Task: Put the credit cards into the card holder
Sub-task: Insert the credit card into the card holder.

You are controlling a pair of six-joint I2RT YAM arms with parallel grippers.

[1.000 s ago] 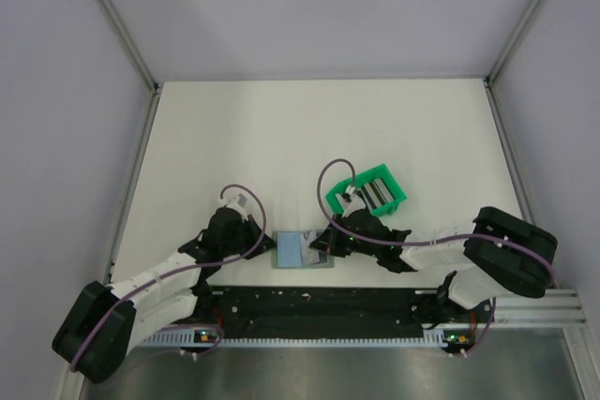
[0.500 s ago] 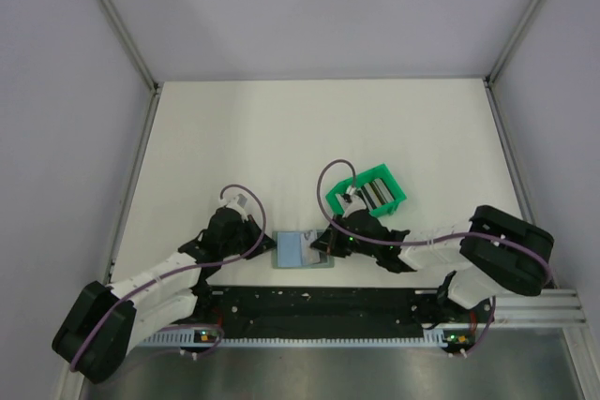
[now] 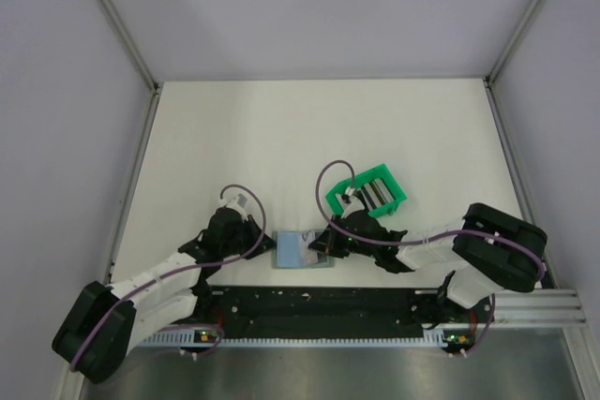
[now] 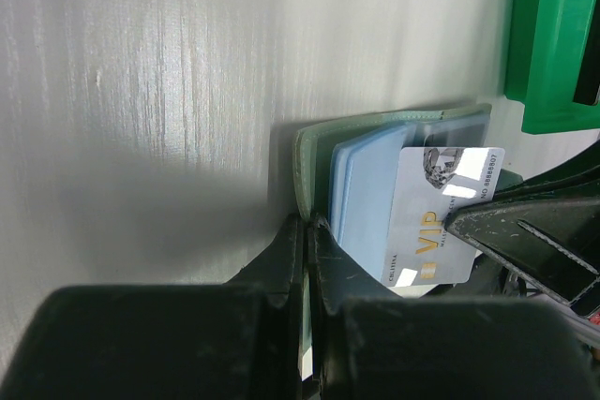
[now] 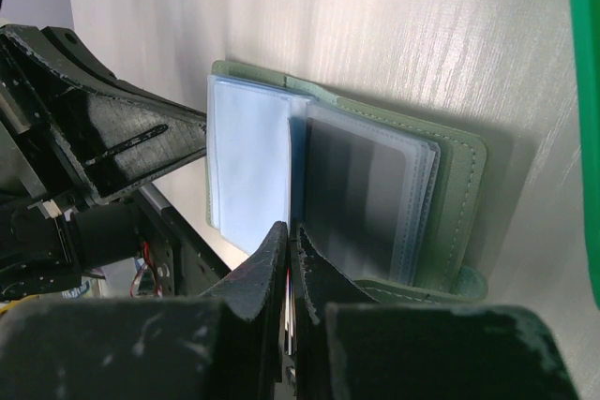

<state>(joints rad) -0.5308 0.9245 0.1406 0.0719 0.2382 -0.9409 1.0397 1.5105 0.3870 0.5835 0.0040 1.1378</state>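
Observation:
The card holder lies open near the table's front edge, grey-green outside with light blue sleeves inside. My left gripper is shut on its left cover edge. My right gripper is shut on a whitish-grey "VIP" credit card and holds it edge-on between the jaws, over the blue sleeves at the fold. More dark cards stand in the green bin.
The bright green open bin sits just behind and right of the card holder, close to my right wrist; its wall shows in the left wrist view. The arms' black base rail runs right in front of the holder.
Almost nothing. The right arm has crept slightly to the left; the card holder and the left gripper have stayed put.

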